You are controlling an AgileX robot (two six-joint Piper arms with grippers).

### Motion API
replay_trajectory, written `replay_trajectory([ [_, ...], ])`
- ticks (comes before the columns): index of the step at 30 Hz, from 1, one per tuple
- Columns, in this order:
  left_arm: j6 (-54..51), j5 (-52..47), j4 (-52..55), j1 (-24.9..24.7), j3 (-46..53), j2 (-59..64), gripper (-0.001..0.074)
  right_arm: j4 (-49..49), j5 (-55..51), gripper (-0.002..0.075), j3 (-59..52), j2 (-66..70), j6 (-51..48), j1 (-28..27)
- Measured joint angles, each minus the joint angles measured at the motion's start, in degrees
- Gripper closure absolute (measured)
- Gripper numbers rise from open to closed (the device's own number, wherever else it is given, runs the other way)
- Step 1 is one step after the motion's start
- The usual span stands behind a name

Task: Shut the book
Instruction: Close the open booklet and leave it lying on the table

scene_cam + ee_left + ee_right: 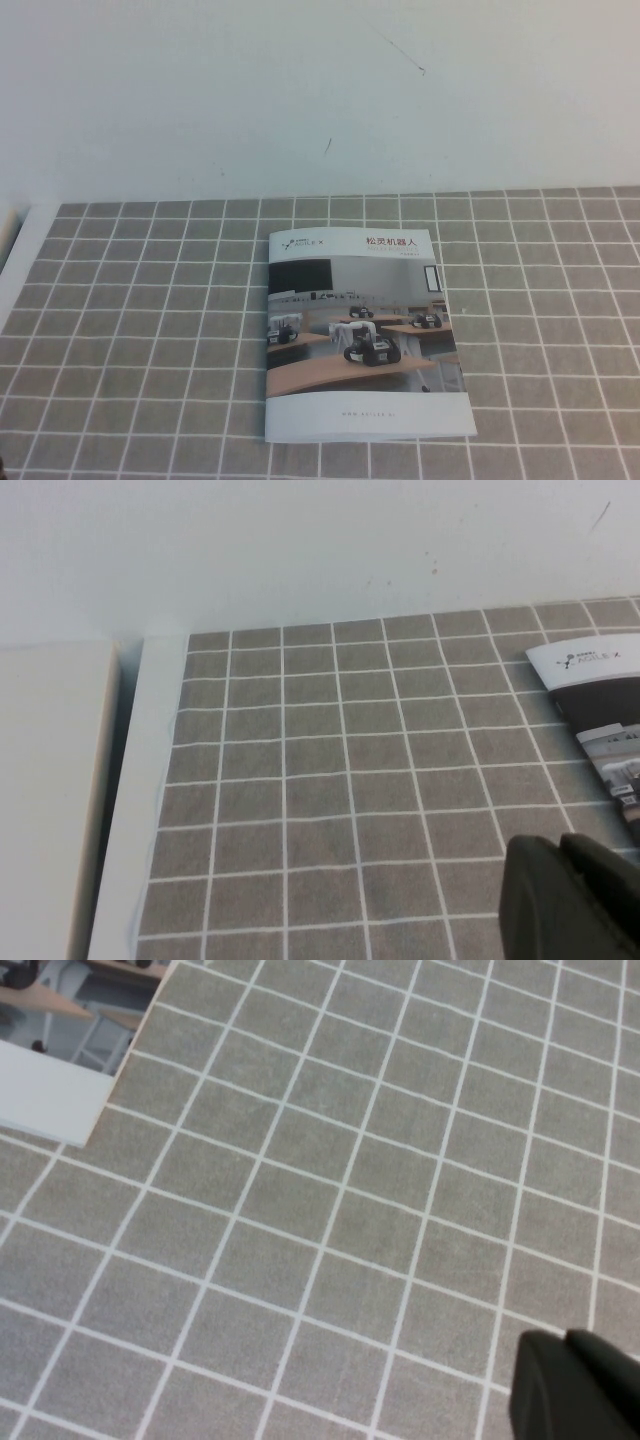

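The book point(365, 335) lies flat and closed on the grey checked cloth point(150, 330), its cover showing robots on desks under a white title band. Neither arm appears in the high view. In the left wrist view my left gripper point(570, 895) hangs shut over bare cloth, with a corner of the book point(595, 705) some way off to one side. In the right wrist view my right gripper point(575, 1385) is also shut above the cloth, and the book's white lower corner point(50, 1090) sits far across the picture from it. Nothing is held.
A white wall point(320, 90) rises behind the cloth. The cloth's left edge meets a white table strip point(140, 810) and a pale panel point(50, 800) beyond it.
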State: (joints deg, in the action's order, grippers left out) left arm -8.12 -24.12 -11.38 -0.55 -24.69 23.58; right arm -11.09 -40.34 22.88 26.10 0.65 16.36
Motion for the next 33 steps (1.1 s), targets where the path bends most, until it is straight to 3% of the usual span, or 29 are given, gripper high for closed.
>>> replay_trajectory([
  [7, -0.6, 0.3, 2.8, -1.7, 6.3, -11.2, 0.0737, 0.1, -0.1, 0.0729, 0.0, 0.0, 0.0, 0.0],
  [12, -2.0, -1.7, 5.2, -1.7, 16.9, -22.6, 0.0737, 0.5, -0.1, 0.0729, 0.0, 0.0, 0.0, 0.0],
  [16, -2.1, -1.3, 5.5, -1.7, 24.1, -24.0, 0.0737, 0.4, -0.1, 0.0729, 0.0, 0.0, 0.0, 0.0],
  [21, -2.4, 4.1, 5.0, -1.7, 25.3, -24.4, 0.0737, 0.6, -0.1, 0.0729, 0.0, 0.0, 0.0, 0.0],
  [33, 3.0, 4.4, 5.2, -1.7, 25.3, -24.4, 0.0737, 1.0, -0.1, 0.0729, 0.0, 0.0, 0.0, 0.0],
])
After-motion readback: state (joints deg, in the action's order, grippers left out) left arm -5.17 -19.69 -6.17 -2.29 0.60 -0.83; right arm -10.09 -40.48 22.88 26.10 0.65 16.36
